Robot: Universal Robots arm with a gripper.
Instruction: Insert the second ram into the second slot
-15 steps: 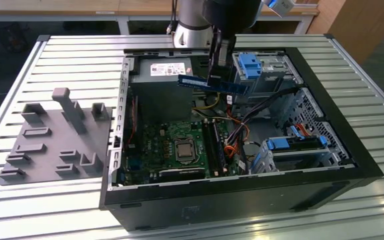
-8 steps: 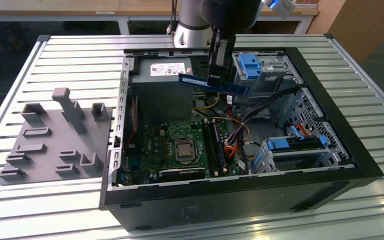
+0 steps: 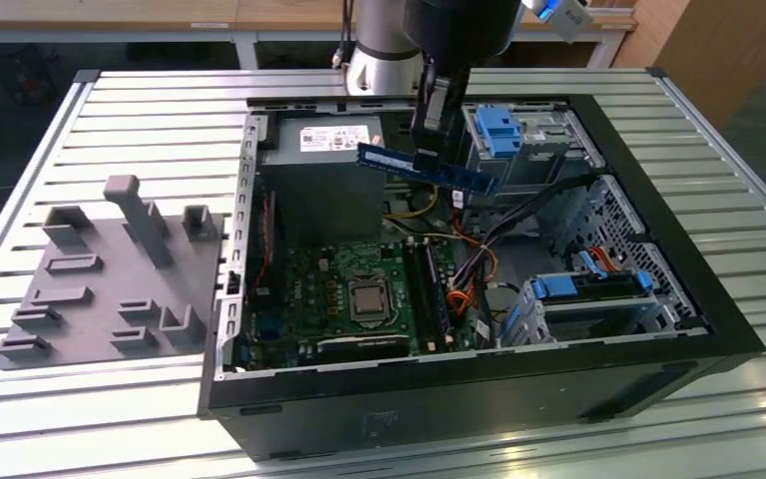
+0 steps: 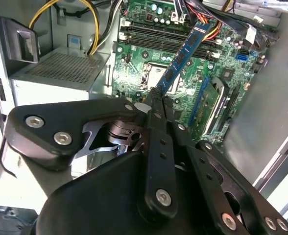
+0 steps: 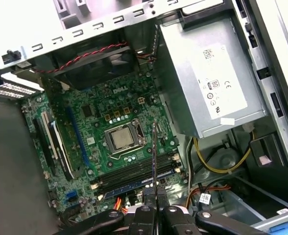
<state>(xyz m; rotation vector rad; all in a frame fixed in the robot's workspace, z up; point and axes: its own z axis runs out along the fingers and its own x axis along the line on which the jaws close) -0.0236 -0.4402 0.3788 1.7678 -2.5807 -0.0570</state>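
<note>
My gripper (image 3: 423, 158) is shut on the second ram (image 3: 457, 176), a thin blue circuit-board stick. It hangs level above the open computer case, over the gap between the power supply and the drive cage. In the second wrist view the black fingers (image 4: 156, 105) pinch the middle of the stick (image 4: 183, 54), which reaches out over the green motherboard (image 4: 134, 78). In the first wrist view the stick shows edge-on as a thin dark line (image 5: 154, 156) above the gripper (image 5: 154, 203). It is well above the long memory slots (image 5: 134, 174) beside the processor socket (image 5: 122, 138). One slot row shows blue.
The grey power supply (image 3: 319, 150) fills the case's far corner. Bright blue drive-bay clips (image 3: 497, 130) (image 3: 576, 289) sit along the exterior view's right. Orange and yellow cables (image 3: 457, 239) run near the slots. A grey fixture plate with upright holders (image 3: 104, 279) lies outside the case, at the exterior view's left.
</note>
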